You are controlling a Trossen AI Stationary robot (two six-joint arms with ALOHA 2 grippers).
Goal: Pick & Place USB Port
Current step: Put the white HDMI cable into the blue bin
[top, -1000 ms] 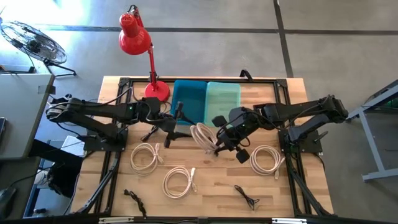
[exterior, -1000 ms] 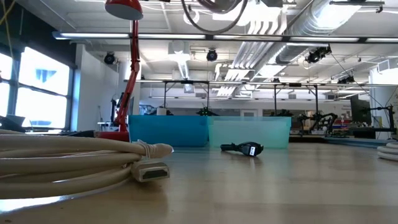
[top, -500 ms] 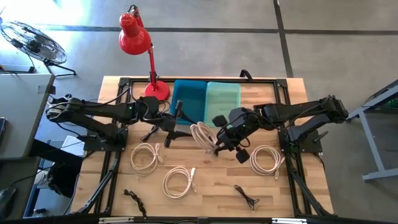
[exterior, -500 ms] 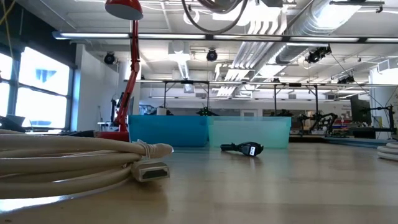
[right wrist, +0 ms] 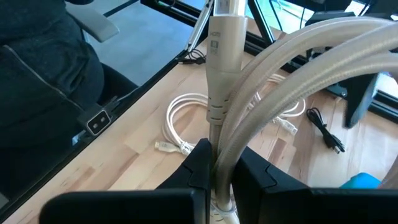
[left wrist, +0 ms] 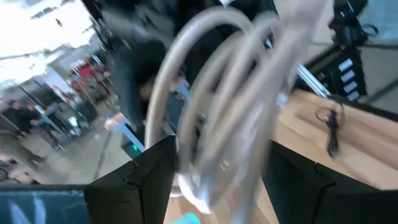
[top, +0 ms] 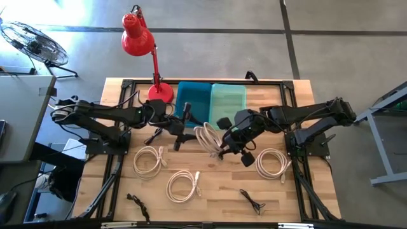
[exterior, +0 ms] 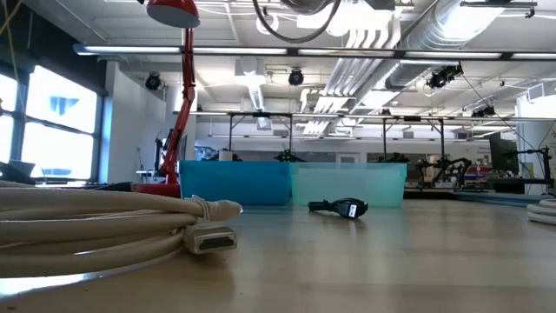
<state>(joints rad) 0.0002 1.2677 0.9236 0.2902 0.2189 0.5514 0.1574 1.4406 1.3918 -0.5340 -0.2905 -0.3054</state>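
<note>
A cream USB cable coil [top: 206,137] hangs in the air in front of the blue bin [top: 193,102] and the teal bin [top: 227,102]. My right gripper [top: 224,147] is shut on it from the table's right. The coil's connector [right wrist: 221,43] stands up beyond the fingers. The coil's lower loop shows at the top of the low view [exterior: 295,13]. My left gripper [top: 189,127] is open just to the coil's left. In its wrist view, the loops [left wrist: 236,93] fill the space ahead of and between its fingers [left wrist: 149,180]. My right gripper pinches several strands of the coil [right wrist: 231,146] together between its two fingers [right wrist: 198,168], close to where the connector's stem passes. The coil is lifted clear of the table, its loops standing out past the fingers. Whether my left gripper touches the coil, I cannot tell.
Three more cream coils lie on the wood [top: 147,159], [top: 184,184], [top: 273,162]. One fills the low view's near left [exterior: 95,226]. Small black ties lie near the front edge [top: 137,203], [top: 252,200]. A red lamp [top: 156,92] stands at the far left corner.
My left gripper has moved toward the table's right, closing in on the held coil. The right gripper and the coil have kept still.
</note>
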